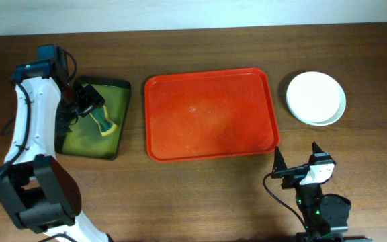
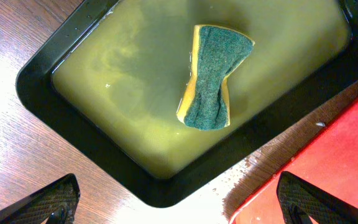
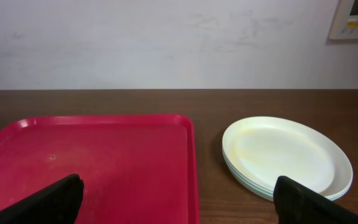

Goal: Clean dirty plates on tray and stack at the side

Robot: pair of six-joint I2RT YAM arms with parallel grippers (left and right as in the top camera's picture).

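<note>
The red tray [image 1: 210,114] lies in the middle of the table with no plates on it; it also shows in the right wrist view [image 3: 92,168] and at the left wrist view's corner [image 2: 328,174]. The plates [image 1: 316,97] sit stacked on the table right of the tray, a cream one on top, pale blue-green rims under it [image 3: 288,155]. My left gripper [image 2: 179,202] is open and empty above the dark tray. My right gripper [image 3: 179,199] is open and empty, near the front edge, facing the tray and the stack.
A smaller dark tray [image 1: 94,117] with yellowish-green liquid stands left of the red tray. A yellow-and-green sponge [image 2: 211,78] lies in it. Water drops wet the table between the two trays. A wall runs behind the table.
</note>
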